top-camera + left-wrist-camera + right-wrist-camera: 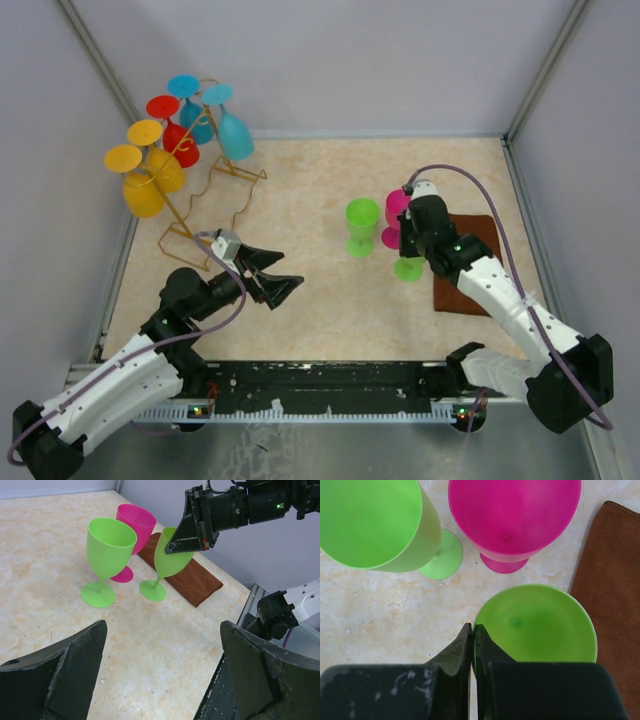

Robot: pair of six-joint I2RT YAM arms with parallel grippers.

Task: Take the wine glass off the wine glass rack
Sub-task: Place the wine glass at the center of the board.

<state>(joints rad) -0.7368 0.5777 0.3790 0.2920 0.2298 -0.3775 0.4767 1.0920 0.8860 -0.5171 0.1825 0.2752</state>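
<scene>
**Glass held at the rim, right of the table.** The right gripper (pixel 472 630) is closed on the rim of a green glass (pixel 540 625), one finger inside the bowl and one outside. We see this glass tilted, its foot on the table (pixel 320 200) just beside the brown cloth (pixel 465 265), well apart from the rack (pixel 213 185). A second green glass (pixel 110 545) and a pink glass (pixel 137 522) stand upright close by.

The left gripper (pixel 290 267) hovers wide and empty near the rack's base. Yellow (pixel 145 185), red (pixel 180 140) and blue (pixel 235 135) glasses hang foot-up from the arms.

We judge the glasses to be thin coloured plastic: light, stiff, smooth, hardly fragile. A rim pinch lets the bowl swing; the stem or the bowl's waist gives a surer hold. The wire rack looks light and may tip if tugged.

The table is flat, mottled beige. Pale walls stand close on three sides, so the rack's far-left corner is cramped.
</scene>
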